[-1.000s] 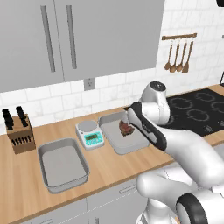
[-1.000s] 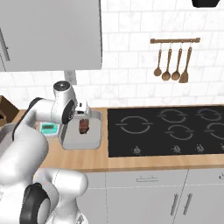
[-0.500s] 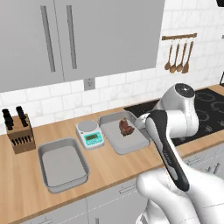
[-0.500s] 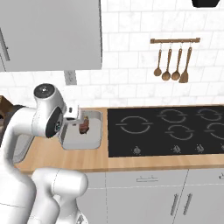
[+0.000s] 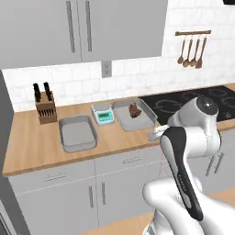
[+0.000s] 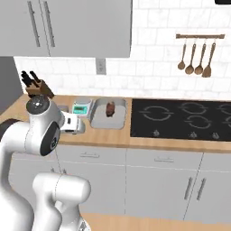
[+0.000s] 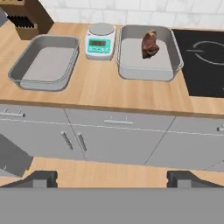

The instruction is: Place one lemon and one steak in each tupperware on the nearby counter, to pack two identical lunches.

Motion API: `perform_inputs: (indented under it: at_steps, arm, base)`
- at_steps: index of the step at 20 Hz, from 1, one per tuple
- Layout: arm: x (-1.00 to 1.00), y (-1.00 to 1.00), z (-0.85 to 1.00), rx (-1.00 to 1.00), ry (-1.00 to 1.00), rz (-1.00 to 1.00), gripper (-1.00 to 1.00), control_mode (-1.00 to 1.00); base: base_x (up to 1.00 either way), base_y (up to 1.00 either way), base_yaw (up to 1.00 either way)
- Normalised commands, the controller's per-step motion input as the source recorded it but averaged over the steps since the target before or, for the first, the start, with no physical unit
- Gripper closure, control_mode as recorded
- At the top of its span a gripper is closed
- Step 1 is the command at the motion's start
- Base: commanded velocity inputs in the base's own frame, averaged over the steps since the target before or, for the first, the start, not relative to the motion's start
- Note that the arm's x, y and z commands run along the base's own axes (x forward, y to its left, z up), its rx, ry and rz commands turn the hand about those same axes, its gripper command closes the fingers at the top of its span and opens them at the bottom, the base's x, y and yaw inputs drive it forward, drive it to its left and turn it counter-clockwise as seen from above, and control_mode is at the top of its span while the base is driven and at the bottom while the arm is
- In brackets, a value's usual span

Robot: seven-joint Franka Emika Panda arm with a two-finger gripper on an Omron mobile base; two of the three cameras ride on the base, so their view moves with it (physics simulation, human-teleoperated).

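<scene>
1. The gripper (image 7: pixel 112 178) stands wide apart and holds nothing; its two dark tips rise at the bottom of the hand view, out over the cabinet fronts and well back from the counter (image 7: pixel 109 89).
2. Nearest ahead on the counter sits the right tupperware (image 7: pixel 168 74), with one steak (image 7: pixel 149 43) lying toward its far end. The meat leans somewhat, as a dropped piece would, which suggests a loose drop rather than careful setting.
3. Just beside that tray, to its left, stands the kitchen scale (image 7: pixel 100 41); past it lies the left tupperware (image 7: pixel 26 74), with nothing in it.
4. A knife block (image 5: pixel 45 103) stands by the wall beyond the left tray, and the stovetop (image 6: pixel 180 118) borders the right tray.
5. Judged from this, one item of four is packed. No lemon is visible here, so the wide, withdrawn hand probably suits fetching the next piece.
</scene>
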Motion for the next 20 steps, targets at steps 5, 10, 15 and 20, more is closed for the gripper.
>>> perform_inputs:
  at_steps: [5,10,15,20]
  arm:
    - [0.0,0.0,0.0,0.0,0.0,0.0,-1.0,1.0]
    - [0.0,0.0,0.0,0.0,0.0,0.0,-1.0,1.0]
    - [0.0,0.0,0.0,0.0,0.0,0.0,-1.0,1.0]
    - [0.0,0.0,0.0,0.0,0.0,0.0,-1.0,1.0]
  base:
    - [-0.8,0.48,0.71]
    - [-0.46,0.83,0.79]
    - [-0.26,1.0,0.64]
    - [0.74,1.0,0.31]
